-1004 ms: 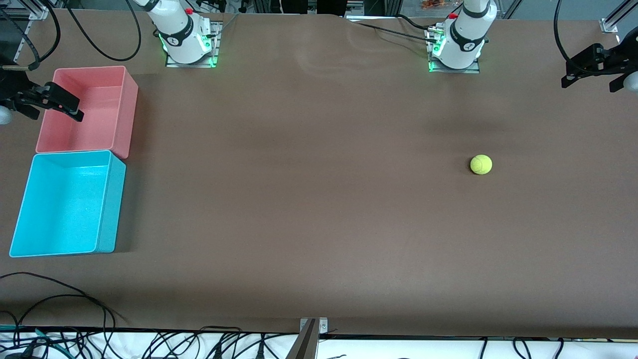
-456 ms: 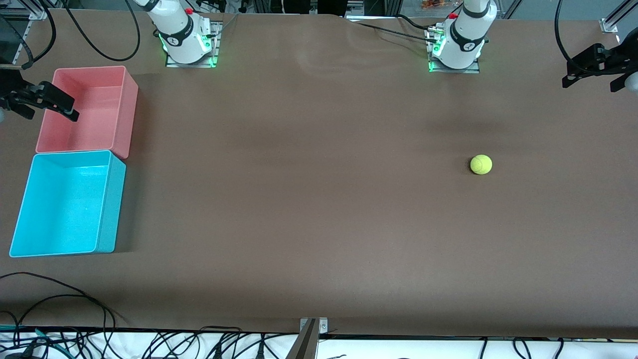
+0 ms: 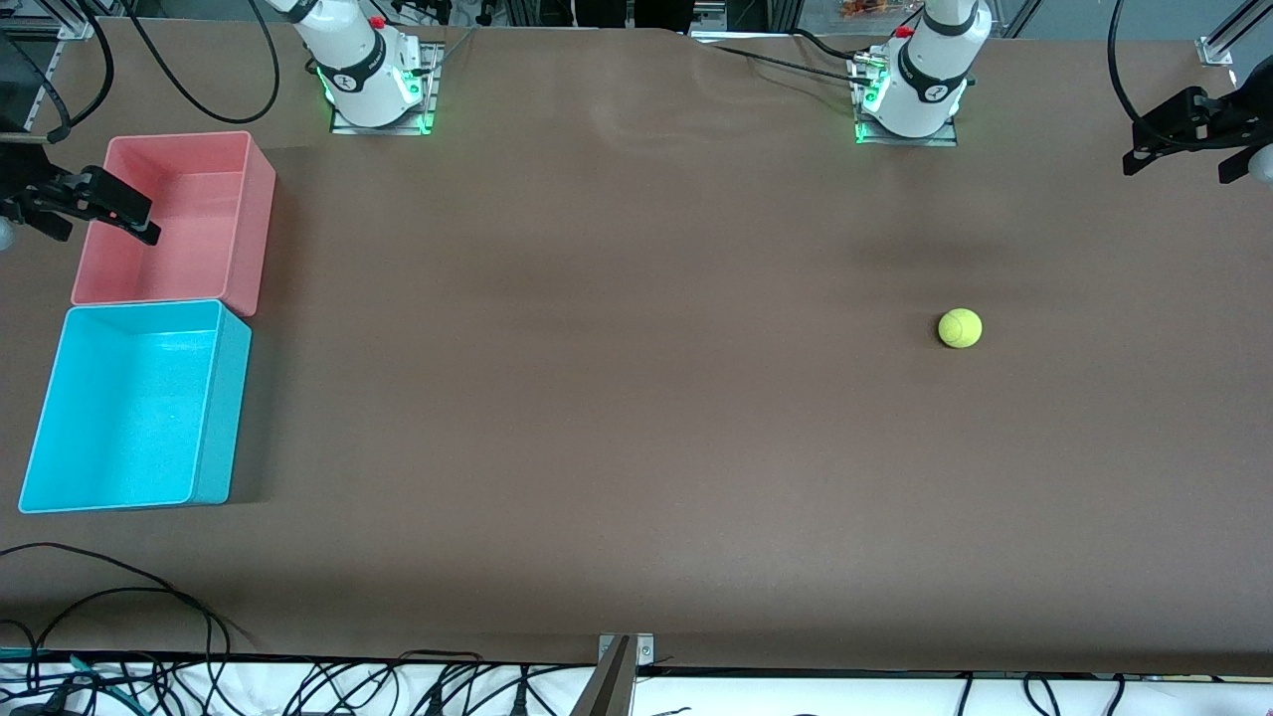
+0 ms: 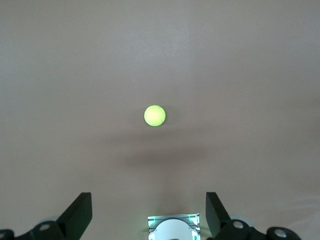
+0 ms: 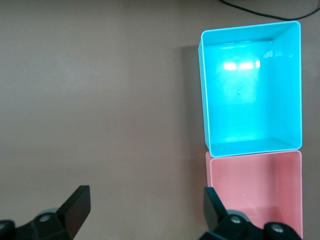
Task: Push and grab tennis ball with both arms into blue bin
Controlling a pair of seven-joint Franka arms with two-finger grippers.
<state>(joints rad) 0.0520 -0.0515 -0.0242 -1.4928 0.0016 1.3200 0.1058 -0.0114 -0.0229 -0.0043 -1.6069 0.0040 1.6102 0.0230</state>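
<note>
Only the right gripper [image 5: 141, 212] has shifted slightly at the pink bin [image 3: 174, 219], fingers apart, while the ball [image 3: 960, 328] lies unmoved on the table [image 3: 617, 398] toward the left arm's end, well apart from the blue bin [image 3: 134, 403], left gripper [image 4: 149, 215] spread wide above.

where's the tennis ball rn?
Front view: the tennis ball lies on bare table toward the left arm's end, nearer the camera than that arm's base, well apart from the blue bin.
</note>
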